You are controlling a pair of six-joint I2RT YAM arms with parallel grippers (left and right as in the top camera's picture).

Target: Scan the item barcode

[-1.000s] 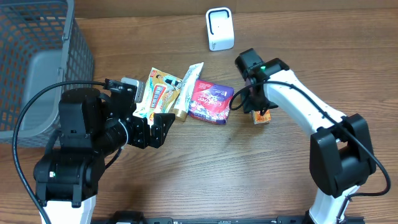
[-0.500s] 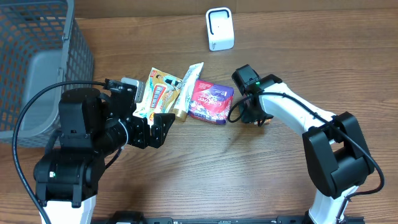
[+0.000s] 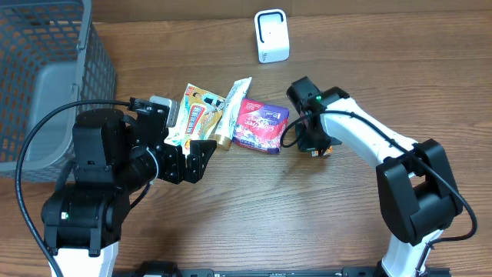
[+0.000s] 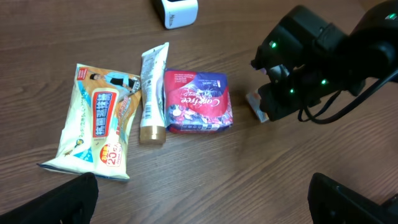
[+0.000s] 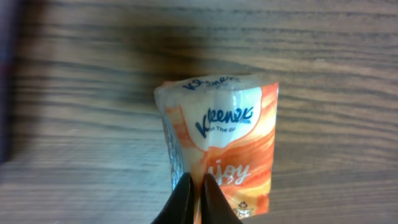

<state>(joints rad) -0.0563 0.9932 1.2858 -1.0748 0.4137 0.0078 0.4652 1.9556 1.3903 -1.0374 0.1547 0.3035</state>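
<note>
- My right hand (image 3: 311,143) has its two fingers (image 5: 185,200) drawn tight together – they pinch one end of the small orange-and-white plastic-wrapped tissue pack (image 5: 217,140).
- That pack (image 3: 325,150) is the item to scan. It sits on the brown wood-grain worktop (image 3: 246,223), right of the pile of goods and mostly hidden under my right hand in the overhead view.
- From the wrist camera the wrapper looks squeezed in where the fingers bite; I cannot tell whether it is off the wood or resting on it.
- My left hand (image 3: 192,158) is spread as wide as it goes and holds nothing. It hangs over the worktop just short of the pile – both dark fingertips (image 4: 68,199) sit at the bottom corners of its own camera.
- In the pile, left to right: a flat yellow-and-white printed pouch (image 3: 196,115), a white tube with a gold cap (image 3: 231,111) and a red-and-purple soft packet (image 3: 261,123), each touching the next.
- A small white box-shaped unit (image 3: 270,35) stands at the far edge, well apart from the pack.
- A grey wire basket (image 3: 46,46) fills the far left corner.
</note>
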